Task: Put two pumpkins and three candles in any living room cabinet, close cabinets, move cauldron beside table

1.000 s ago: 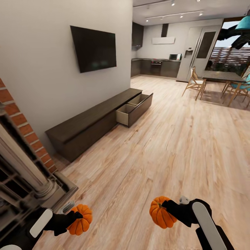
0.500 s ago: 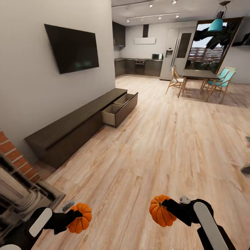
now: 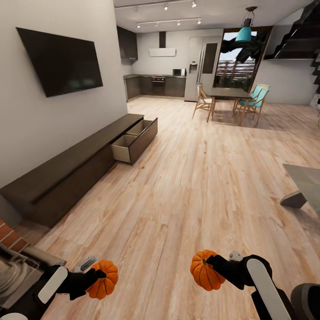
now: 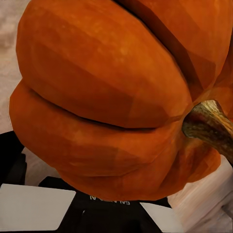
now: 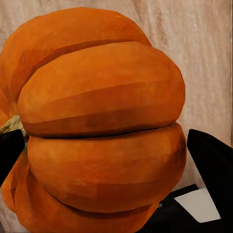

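Each of my grippers holds an orange ribbed pumpkin low over the wooden floor. My left gripper (image 3: 98,277) is shut on one pumpkin (image 3: 103,279), seen close up as pumpkin (image 4: 111,97) with its brown stem to one side. My right gripper (image 3: 212,265) is shut on the other pumpkin (image 3: 205,272), which looms large in the right wrist view (image 5: 97,131). The long dark-brown cabinet (image 3: 66,171) runs along the left wall, well ahead of me, with a drawer (image 3: 133,141) pulled out at its far end. The candles are out of view.
A black TV (image 3: 60,60) hangs above the cabinet. A brick fireplace corner (image 3: 11,238) sits at my near left. A grey table edge (image 3: 304,186) juts in at the right. Far back stand a dining table with chairs (image 3: 229,100) and the grey kitchen (image 3: 155,84).
The view has swung to the right, so the cabinet and fireplace slid left and a grey table came in at the right. Both grippers hold their pumpkins as before.
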{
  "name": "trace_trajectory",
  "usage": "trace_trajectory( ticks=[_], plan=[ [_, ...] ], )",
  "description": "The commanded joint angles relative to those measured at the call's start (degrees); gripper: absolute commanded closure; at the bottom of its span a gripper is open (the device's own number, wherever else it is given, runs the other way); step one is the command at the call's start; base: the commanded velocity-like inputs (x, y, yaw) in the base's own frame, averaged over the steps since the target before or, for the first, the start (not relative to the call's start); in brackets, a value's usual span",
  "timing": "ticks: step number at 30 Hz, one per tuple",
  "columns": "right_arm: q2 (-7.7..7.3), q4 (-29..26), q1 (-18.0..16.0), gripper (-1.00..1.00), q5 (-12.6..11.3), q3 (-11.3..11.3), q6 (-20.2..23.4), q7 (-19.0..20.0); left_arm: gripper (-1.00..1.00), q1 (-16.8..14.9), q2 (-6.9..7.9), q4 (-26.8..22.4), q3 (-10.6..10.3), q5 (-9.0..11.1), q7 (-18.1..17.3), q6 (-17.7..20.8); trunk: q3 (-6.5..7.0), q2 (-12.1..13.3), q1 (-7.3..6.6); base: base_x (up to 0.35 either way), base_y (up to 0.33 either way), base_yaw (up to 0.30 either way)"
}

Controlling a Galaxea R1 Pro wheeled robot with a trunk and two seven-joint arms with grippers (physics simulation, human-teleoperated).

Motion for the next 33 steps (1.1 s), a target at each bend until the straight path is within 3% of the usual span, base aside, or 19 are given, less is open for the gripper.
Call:
trace_trajectory(
  ticks=[1,3,6,9,18,33],
  plan=[
    [0.01,0.20,0.00,1.00,0.03,0.03,-0.07,0.01,1.00,-0.01,-0.06,-0.06,-0.09,0.09,0.11,-0.24,0.00,0.00,0.00,0.000,0.000,-0.278],
    [0.02,0.76,0.00,1.00,0.16,0.04,-0.08,-0.03,1.00,-0.01,-0.15,-0.05,-0.50,-0.64,0.12,-1.54,0.00,0.00,0.00,0.017,0.000,-0.278],
    [-0.31,1.17,0.00,1.00,0.25,0.08,-0.44,-0.09,1.00,-0.01,-0.29,-0.07,-1.74,-4.73,0.19,-4.00,0.00,0.00,0.00,0.071,0.000,-0.278],
    [-0.60,1.30,0.00,1.00,0.25,0.11,-1.37,-0.43,1.00,-0.01,-0.47,-0.09,-2.12,-6.95,0.23,-4.65,0.00,0.00,0.00,0.104,0.000,-0.278],
    [-0.64,1.30,0.00,1.00,0.25,0.13,-1.67,-0.57,1.00,-0.01,-0.54,-0.04,-2.22,-7.57,0.15,-4.82,0.00,0.00,0.00,0.176,0.000,-0.256],
    [-0.40,1.41,0.00,1.00,0.25,0.14,-1.74,-0.42,1.00,-0.01,-0.53,-0.04,-2.22,-7.58,0.06,-4.83,0.00,0.00,0.00,0.328,0.000,-0.012]
  ],
)
